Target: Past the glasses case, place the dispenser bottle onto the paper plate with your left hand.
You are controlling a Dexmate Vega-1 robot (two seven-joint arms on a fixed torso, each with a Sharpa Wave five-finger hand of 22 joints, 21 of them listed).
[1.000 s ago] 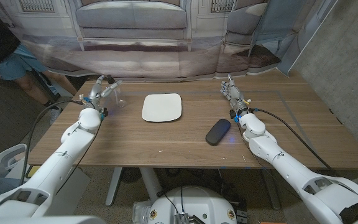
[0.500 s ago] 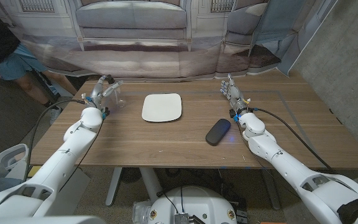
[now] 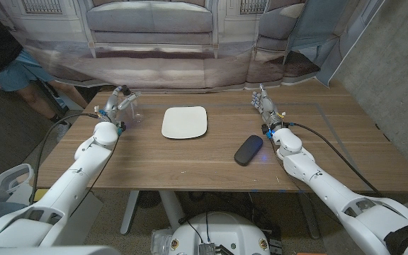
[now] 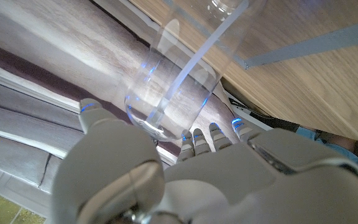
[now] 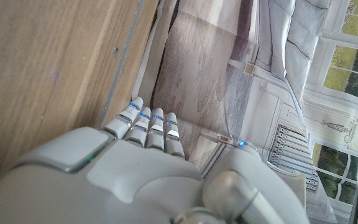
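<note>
Dispenser bottle [image 3: 134,106], clear and hard to make out against the wood, stands near the far left part of the wooden table [image 3: 211,159], just beside the fingertips of the left hand [image 3: 117,101]. From the head view the hand reaches up to the bottle's side, but whether the fingers press on it cannot be told there. In the left wrist view the bottle [image 4: 178,87] shows as a see-through cylinder with a thin tube slanting through it, just past the left hand [image 4: 185,171]; the fingers [image 4: 211,134] lie spread beside and behind its rounded end with the thumb on the other side, so the hand appears to cup the bottle without a plain clasp on it, and a firm grasp cannot be confirmed. White paper plate [image 3: 185,122] lies toward the table's middle, to the right of the bottle and apart from it. Dark glasses case [image 3: 248,149] lies nearer the front edge, right of the plate and close to the right wrist. Right hand [image 3: 266,106] stands with fingers straight and together, holding nothing, as the right wrist view [image 5: 148,155] also shows.
</note>
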